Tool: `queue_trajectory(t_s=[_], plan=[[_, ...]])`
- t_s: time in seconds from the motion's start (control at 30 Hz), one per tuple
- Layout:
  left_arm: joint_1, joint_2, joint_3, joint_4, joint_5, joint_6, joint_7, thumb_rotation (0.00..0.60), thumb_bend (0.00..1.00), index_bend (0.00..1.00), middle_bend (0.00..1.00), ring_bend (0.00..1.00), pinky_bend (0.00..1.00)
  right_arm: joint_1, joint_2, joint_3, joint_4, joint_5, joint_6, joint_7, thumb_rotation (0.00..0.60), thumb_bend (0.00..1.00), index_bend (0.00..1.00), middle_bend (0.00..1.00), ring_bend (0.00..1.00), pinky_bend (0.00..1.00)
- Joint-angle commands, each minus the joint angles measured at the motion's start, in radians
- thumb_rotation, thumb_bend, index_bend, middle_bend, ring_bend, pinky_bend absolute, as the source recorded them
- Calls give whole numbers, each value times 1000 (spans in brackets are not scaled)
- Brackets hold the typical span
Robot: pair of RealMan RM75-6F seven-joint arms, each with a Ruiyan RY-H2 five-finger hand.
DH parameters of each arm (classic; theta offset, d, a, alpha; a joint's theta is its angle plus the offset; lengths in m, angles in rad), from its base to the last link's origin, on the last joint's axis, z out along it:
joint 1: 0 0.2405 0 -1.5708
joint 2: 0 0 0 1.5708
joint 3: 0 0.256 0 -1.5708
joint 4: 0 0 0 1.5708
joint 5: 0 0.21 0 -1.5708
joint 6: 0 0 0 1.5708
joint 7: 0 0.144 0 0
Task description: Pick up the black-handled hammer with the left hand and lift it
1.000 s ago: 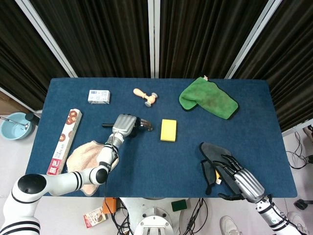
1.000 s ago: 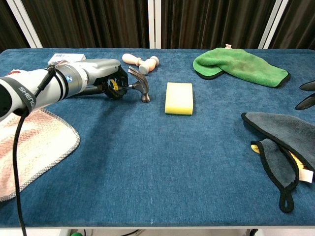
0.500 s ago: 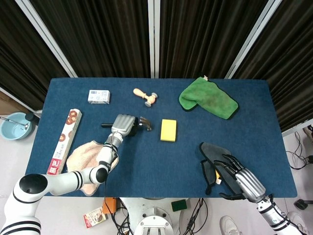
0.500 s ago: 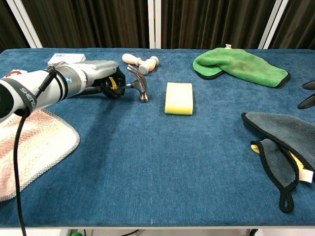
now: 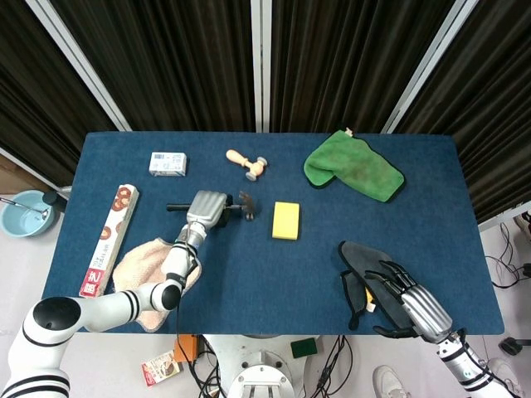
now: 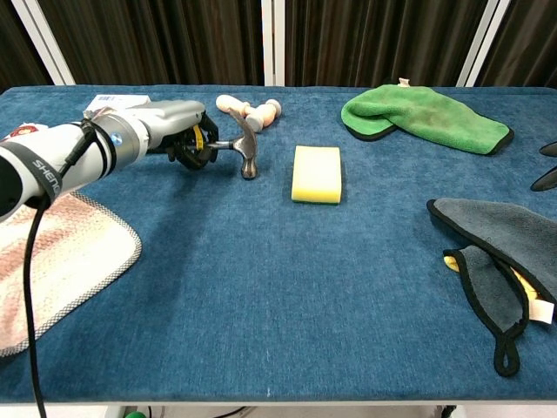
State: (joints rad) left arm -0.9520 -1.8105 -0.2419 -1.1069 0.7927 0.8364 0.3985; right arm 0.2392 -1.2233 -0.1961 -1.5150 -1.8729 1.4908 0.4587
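Note:
My left hand (image 5: 206, 208) (image 6: 170, 131) grips the black handle of the hammer (image 5: 243, 205) (image 6: 243, 148). The steel head sticks out to the right of the fist and the handle's end (image 5: 174, 207) shows on its left. In the chest view the hammer hangs clear of the blue table (image 6: 278, 287), its head pointing down. My right hand (image 5: 412, 303) hovers at the front right with fingers spread, holding nothing; only its fingertips (image 6: 546, 165) show at the chest view's right edge.
A yellow sponge (image 5: 286, 220) lies right of the hammer. A wooden mallet (image 5: 246, 162) and a small box (image 5: 168, 162) sit behind. A green cloth (image 5: 355, 167) is at the back right, a grey cloth (image 5: 362, 265) front right, a pink towel (image 5: 143, 269) and a long packet (image 5: 109, 239) front left.
The left hand has raised the hammer a little and drawn it left and back; the head now hangs higher above the table. The right hand has barely shifted.

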Motion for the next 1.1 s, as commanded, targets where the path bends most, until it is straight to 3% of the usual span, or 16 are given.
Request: queue_trajectory(t_s=[0.03, 0.23, 0.5, 0.8, 1.1], plan=[[30, -8, -5, 31, 123, 43, -127, 600, 674, 730, 737, 633, 713, 0, 0, 1, -2, 1, -1, -1, 600, 99, 127, 193, 0, 66], [67, -17, 6, 82, 333, 139, -369, 600, 741, 829, 836, 756, 955, 2, 3, 2, -11, -1, -5, -10, 600, 99, 127, 193, 0, 66], [68, -63, 41, 176, 543, 253, -617, 600, 787, 869, 880, 850, 1000, 4, 3, 2, -21, -1, -14, -21, 600, 99, 127, 193, 0, 65], [1, -152, 56, 293, 612, 209, -627, 600, 815, 886, 900, 885, 1000, -2, 8, 3, -22, 13, -16, -21, 600, 99, 127, 195, 0, 65], [-52, -210, 40, 352, 601, 119, -597, 600, 820, 886, 902, 890, 1000, -7, 7, 5, -16, 24, -18, -11, 600, 99, 127, 194, 0, 65]])
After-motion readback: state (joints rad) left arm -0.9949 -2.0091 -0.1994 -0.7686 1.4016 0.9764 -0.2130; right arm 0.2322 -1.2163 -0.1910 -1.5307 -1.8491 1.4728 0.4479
